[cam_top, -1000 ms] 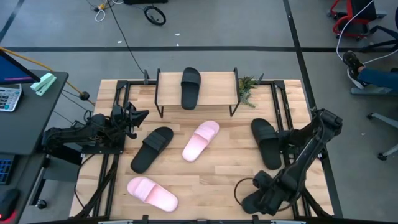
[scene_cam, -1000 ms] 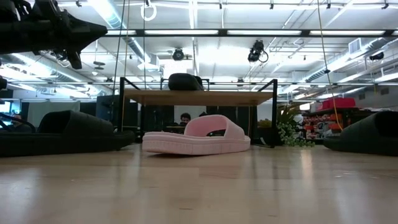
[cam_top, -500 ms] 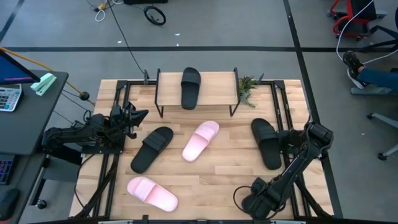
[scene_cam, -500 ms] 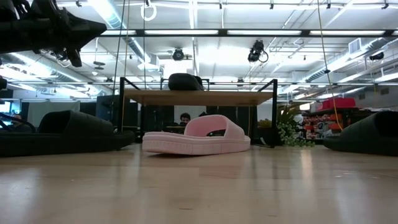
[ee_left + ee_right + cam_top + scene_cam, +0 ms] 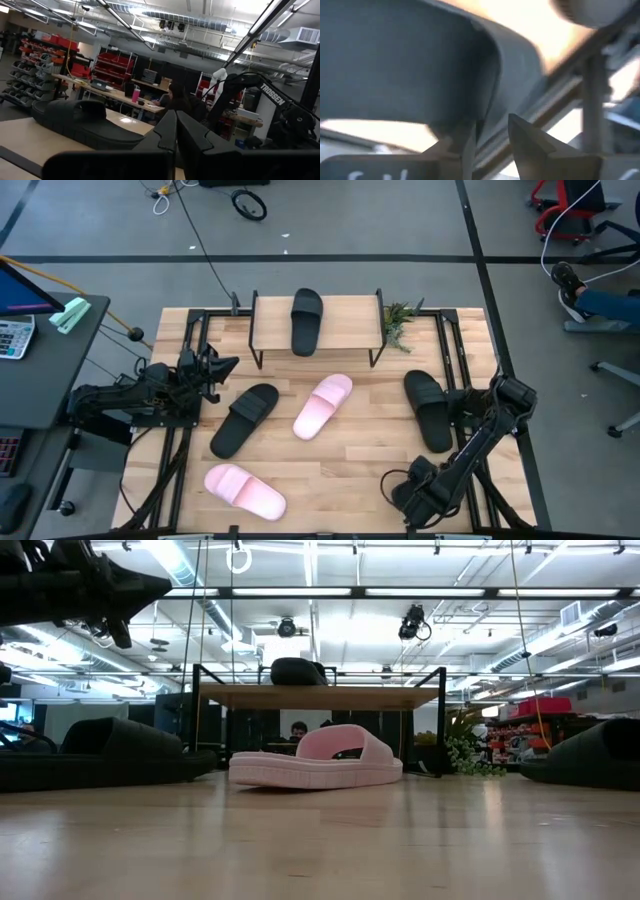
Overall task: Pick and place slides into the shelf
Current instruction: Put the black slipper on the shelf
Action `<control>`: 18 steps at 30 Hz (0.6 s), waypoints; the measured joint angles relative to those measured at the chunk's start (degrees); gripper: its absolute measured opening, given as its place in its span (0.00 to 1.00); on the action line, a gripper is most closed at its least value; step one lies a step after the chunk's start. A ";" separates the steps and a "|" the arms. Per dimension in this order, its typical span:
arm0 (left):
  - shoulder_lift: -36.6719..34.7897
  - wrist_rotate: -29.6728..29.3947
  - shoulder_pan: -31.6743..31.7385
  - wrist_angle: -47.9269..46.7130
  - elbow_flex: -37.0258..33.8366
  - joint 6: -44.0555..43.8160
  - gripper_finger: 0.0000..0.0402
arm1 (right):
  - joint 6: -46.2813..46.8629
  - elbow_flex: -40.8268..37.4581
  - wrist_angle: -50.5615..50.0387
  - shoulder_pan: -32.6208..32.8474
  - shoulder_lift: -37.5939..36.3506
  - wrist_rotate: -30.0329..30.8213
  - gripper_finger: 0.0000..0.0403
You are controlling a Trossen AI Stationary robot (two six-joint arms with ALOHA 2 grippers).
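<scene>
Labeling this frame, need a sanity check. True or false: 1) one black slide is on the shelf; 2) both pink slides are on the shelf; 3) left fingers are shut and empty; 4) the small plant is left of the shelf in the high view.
1) A black slide lies on the shelf: true.
2) Both pink slides on the shelf: false. One pink slide and the other pink slide lie on the table.
3) The left gripper has its fingers shut, holding nothing: true.
4) Plant left of the shelf: false. The plant sits by the shelf's right end.

Robotics lab/workshop: red parts bins (image 5: pixel 107 67), exposed ceiling ducts (image 5: pixel 200 22), workbenches w/ a person (image 5: pixel 176 97) seated.
</scene>
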 joint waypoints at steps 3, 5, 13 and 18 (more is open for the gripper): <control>-0.01 0.00 0.00 -0.79 0.00 -0.40 0.04 | -0.83 -0.06 -3.22 0.66 0.04 -0.11 0.25; -0.01 0.00 0.00 -1.00 0.00 -1.19 0.05 | -0.84 -0.06 -4.21 0.72 0.04 -0.04 0.21; -0.02 0.00 -0.02 -1.51 0.00 -3.33 0.05 | -1.69 0.19 -5.06 0.62 0.06 1.46 0.03; -0.02 0.00 -0.02 -0.30 0.00 -3.32 0.03 | -3.38 4.77 -5.32 -0.87 -0.32 15.11 0.04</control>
